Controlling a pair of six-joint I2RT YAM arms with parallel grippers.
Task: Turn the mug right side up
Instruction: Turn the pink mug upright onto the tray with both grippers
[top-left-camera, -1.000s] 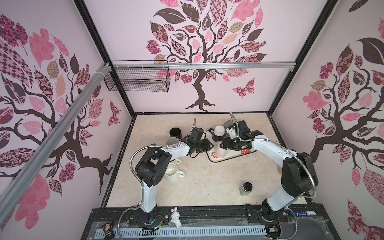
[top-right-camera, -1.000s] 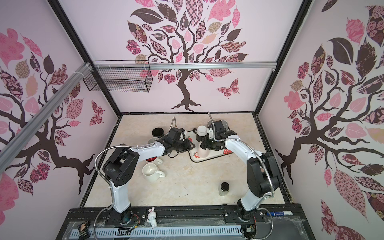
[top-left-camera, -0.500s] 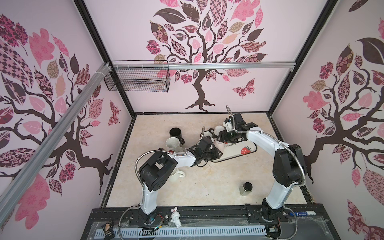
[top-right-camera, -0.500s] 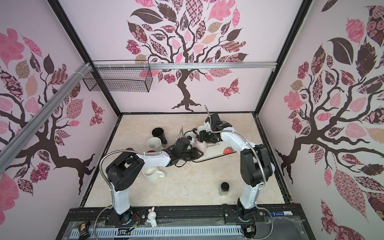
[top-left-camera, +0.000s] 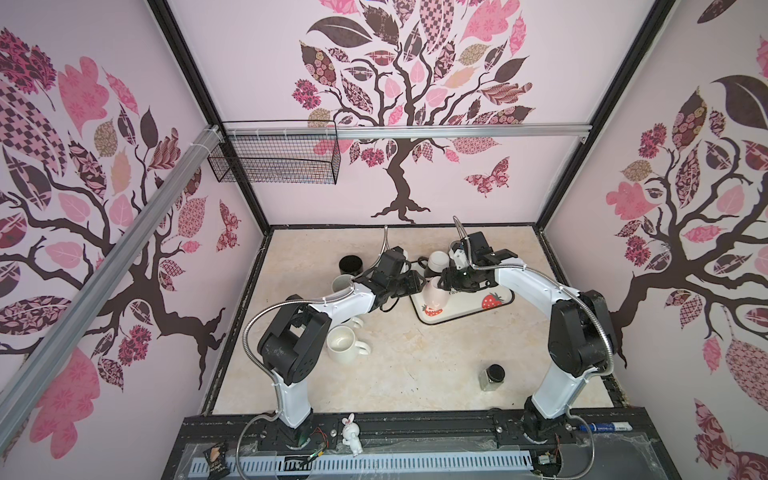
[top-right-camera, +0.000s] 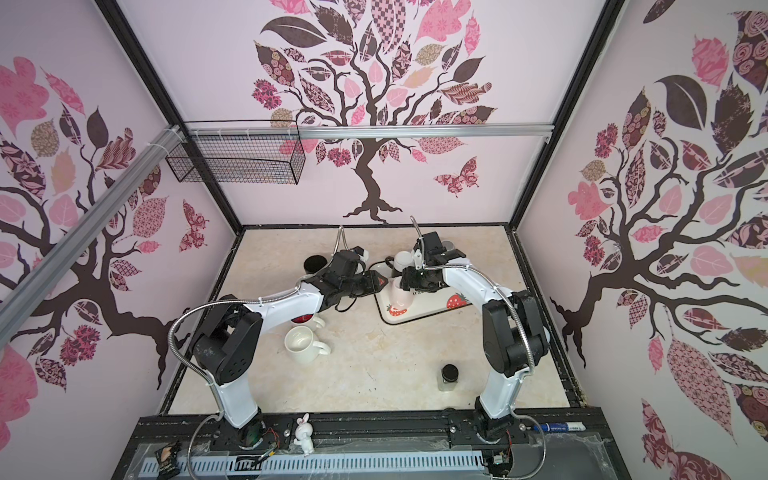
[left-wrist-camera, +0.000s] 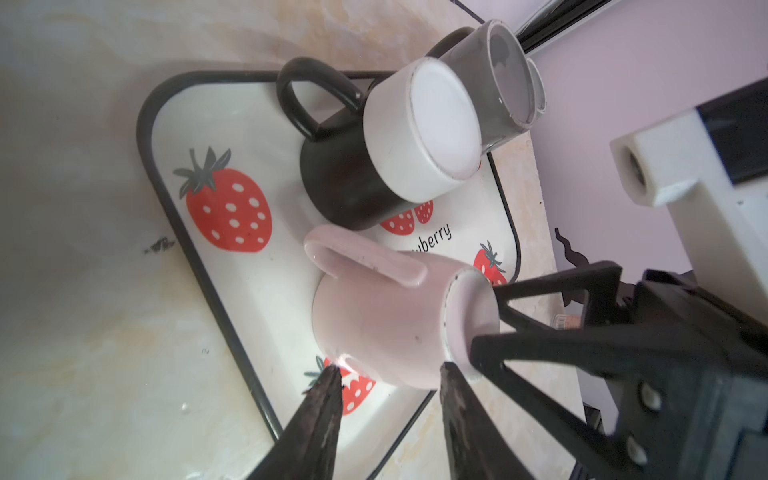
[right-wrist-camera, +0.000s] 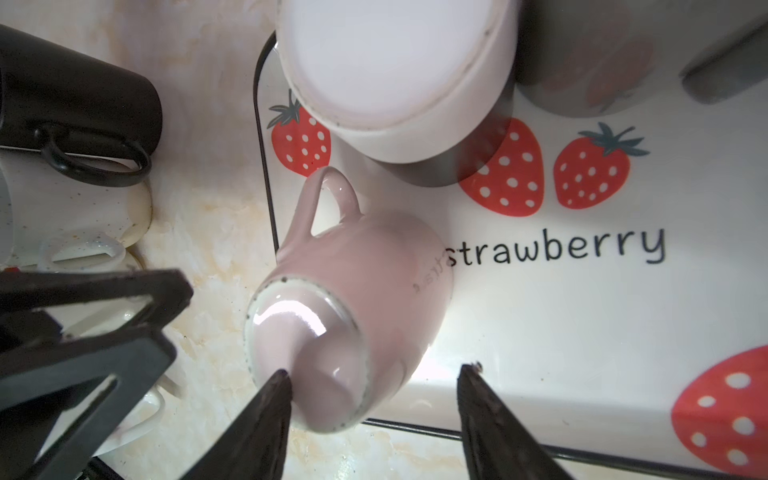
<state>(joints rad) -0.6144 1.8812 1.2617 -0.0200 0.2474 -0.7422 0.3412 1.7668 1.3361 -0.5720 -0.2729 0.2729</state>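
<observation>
Farthest left: black mug (top-left-camera: 351, 262) and cream mug (top-left-camera: 343, 347), both upright beside the left arm.
Left gripper (left-wrist-camera: 390, 374): jaws apart, tips just beside the pink mug, gripping nothing.
Pink mug (top-left-camera: 434, 297): upside down on the tray's near-left corner.
Right gripper (right-wrist-camera: 376, 370): jaws wide, one tip at the mug's base, holding nothing.
Tray (top-left-camera: 463, 311): strawberry print; a black-and-white mug (top-left-camera: 439, 259), inverted, crowds in behind.
Front, right of centre: jar (top-left-camera: 493, 376).
Surface: beige marbled table (top-left-camera: 415, 374).
Room: pink walls (top-left-camera: 540, 178), tree decals.
</observation>
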